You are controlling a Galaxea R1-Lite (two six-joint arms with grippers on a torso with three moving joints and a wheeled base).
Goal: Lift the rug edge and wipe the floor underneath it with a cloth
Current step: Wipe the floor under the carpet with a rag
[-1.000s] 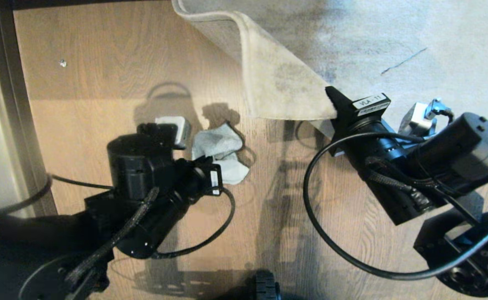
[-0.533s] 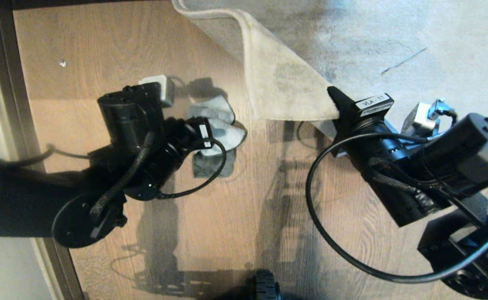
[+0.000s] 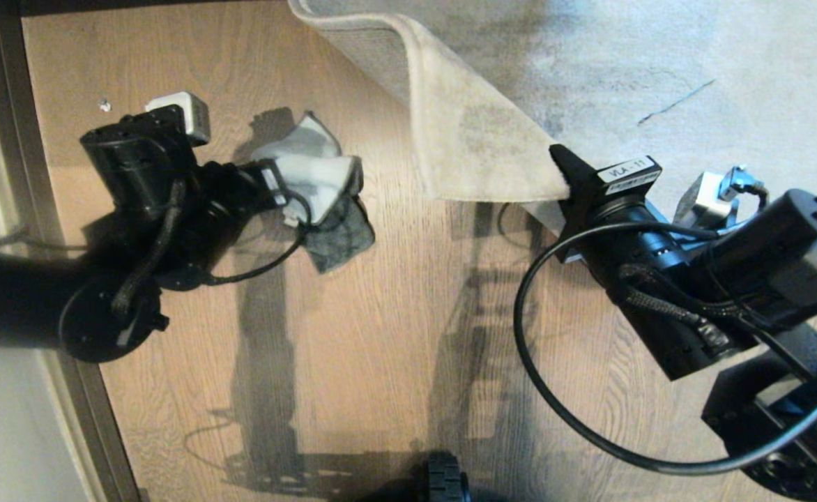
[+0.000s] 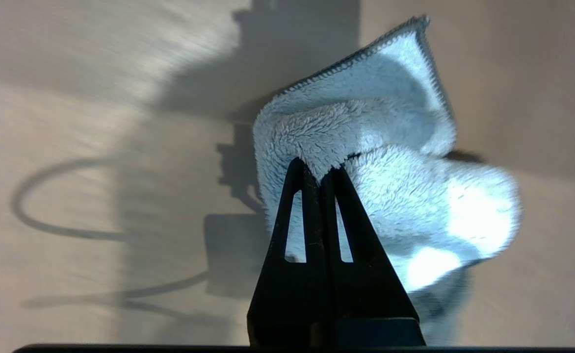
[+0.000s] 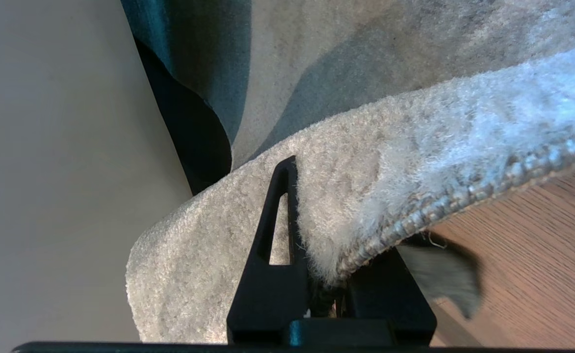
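My right gripper [image 3: 560,183] is shut on the rug edge [image 3: 464,132] and holds its corner up off the floor [image 3: 380,348], folded back so the tan backing shows. In the right wrist view one finger [image 5: 282,196] lies on the pile of the rug edge [image 5: 415,162]; the other is hidden beneath it. My left gripper [image 3: 295,187] is shut on the cloth [image 3: 311,167], low over bare planks left of the raised corner, with the cloth's darker side hanging down. In the left wrist view its fingertips [image 4: 319,169] pinch a fold of the fluffy pale cloth [image 4: 390,196].
A dark baseboard strip [image 3: 11,139] and a pale wall run along the left. A small white speck [image 3: 105,105] lies on the planks at the far left. The rest of the rug [image 3: 659,56] covers the far right. My base wheel [image 3: 443,481] shows at the near edge.
My left arm has swept the cloth away from me and to the left across the planks, and the cloth has unfolded to show its dark side. The right gripper has kept still with the rug corner.
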